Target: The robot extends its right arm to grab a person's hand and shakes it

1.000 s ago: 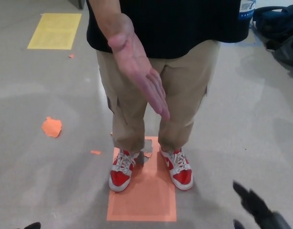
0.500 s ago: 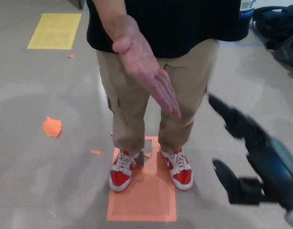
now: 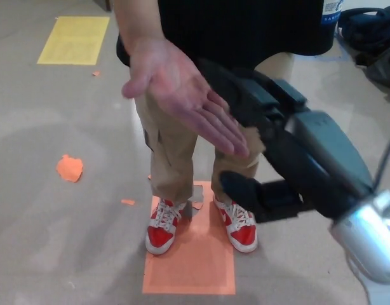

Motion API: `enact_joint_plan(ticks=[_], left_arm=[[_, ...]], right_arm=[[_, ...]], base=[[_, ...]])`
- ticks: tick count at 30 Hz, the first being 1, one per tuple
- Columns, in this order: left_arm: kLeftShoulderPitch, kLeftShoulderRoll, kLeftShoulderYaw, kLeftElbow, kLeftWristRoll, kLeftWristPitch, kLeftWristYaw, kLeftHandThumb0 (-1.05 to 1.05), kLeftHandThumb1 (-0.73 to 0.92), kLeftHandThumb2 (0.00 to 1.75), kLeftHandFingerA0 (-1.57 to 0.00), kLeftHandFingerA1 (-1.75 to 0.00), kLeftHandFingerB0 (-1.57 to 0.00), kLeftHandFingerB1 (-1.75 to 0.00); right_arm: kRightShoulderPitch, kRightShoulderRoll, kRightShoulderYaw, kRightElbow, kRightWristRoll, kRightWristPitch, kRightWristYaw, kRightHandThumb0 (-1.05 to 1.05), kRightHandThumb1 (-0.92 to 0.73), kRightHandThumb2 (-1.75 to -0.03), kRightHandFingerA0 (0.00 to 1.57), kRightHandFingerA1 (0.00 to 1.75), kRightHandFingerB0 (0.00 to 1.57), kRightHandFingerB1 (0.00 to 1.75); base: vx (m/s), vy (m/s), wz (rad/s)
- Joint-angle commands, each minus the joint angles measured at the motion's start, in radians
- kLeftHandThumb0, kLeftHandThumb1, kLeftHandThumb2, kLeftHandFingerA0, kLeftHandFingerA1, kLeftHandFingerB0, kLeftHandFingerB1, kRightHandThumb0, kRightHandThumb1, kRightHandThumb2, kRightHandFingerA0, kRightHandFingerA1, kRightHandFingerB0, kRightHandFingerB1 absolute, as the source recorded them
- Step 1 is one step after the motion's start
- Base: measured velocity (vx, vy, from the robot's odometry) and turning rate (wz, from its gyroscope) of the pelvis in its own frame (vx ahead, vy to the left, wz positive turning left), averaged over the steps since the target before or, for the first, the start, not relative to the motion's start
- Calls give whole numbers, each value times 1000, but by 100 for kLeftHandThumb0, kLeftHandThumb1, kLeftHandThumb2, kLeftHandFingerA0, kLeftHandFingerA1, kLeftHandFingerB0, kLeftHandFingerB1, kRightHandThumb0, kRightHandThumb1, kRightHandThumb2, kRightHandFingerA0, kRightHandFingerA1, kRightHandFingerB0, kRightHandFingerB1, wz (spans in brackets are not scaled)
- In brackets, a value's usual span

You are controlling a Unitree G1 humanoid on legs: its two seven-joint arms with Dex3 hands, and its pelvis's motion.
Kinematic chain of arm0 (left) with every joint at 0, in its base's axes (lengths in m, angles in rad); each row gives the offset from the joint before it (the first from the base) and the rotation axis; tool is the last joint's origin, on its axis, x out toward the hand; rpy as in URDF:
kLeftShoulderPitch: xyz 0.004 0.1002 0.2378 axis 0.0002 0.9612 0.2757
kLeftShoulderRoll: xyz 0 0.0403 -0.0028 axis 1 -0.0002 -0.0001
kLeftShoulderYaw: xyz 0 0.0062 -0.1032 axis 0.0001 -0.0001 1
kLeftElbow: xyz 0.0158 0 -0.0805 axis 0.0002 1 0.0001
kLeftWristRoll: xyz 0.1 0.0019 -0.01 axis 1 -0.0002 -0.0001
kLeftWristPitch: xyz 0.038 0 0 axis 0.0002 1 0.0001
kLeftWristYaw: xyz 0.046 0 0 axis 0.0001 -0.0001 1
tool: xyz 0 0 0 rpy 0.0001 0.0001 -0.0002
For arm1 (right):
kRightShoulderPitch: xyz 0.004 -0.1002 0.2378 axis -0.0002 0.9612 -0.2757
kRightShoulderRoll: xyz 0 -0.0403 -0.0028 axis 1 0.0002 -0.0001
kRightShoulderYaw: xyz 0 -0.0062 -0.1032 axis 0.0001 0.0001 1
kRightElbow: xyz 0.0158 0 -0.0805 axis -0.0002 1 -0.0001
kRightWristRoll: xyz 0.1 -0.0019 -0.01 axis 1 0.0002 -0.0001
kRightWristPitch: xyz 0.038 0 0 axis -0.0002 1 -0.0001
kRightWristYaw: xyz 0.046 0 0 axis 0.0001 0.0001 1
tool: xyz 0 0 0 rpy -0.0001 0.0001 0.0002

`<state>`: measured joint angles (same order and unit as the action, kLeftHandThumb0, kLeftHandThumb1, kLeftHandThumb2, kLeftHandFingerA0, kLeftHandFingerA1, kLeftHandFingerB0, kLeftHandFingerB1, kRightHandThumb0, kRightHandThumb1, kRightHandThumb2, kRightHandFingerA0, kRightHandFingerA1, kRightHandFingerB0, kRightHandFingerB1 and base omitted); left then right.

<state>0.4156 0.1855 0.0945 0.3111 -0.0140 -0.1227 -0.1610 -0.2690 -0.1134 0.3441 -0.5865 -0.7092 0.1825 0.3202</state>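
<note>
A person in a black shirt and tan trousers stands before me, holding out an open hand, palm turned up toward me. My right hand reaches in from the lower right, just to the right of the person's fingers. Its two upper fingers stretch out in front of the person's fingertips, and its thumb hangs below them. The hand is open and holds nothing; whether it touches the person's fingers I cannot tell. My left hand is out of view.
The person's red and white shoes stand on an orange floor patch. A yellow floor mark lies at top left, an orange scrap at left, dark bags at top right.
My right hand has risen from the lower right up and left to the person's fingers. The person's hand has turned its palm more upward and lifted slightly.
</note>
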Motion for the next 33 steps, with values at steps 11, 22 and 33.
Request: enact_joint_plan(ticks=[11,22,33], left_arm=[[-3,18,27,-9,-44,-67,-48,-65,77,105,-3,-41,0,-34],[4,5,28,-44,-50,-64,-44,-58,73,100,-4,-42,0,-36],[-2,1,30,-42,-48,-52,-46,-63,76,103,-2,-40,-1,-34]], right_arm=[[-453,133,150,504,-471,442,205,-95,-70,-109,0,17,0,12],[-668,198,134,1003,-383,529,19,-94,-64,-105,0,15,0,7],[-752,205,70,1233,-241,343,-183,-32,-74,-63,83,78,42,42]], base=[[0,0,0],[0,0,0],[0,0,0]])
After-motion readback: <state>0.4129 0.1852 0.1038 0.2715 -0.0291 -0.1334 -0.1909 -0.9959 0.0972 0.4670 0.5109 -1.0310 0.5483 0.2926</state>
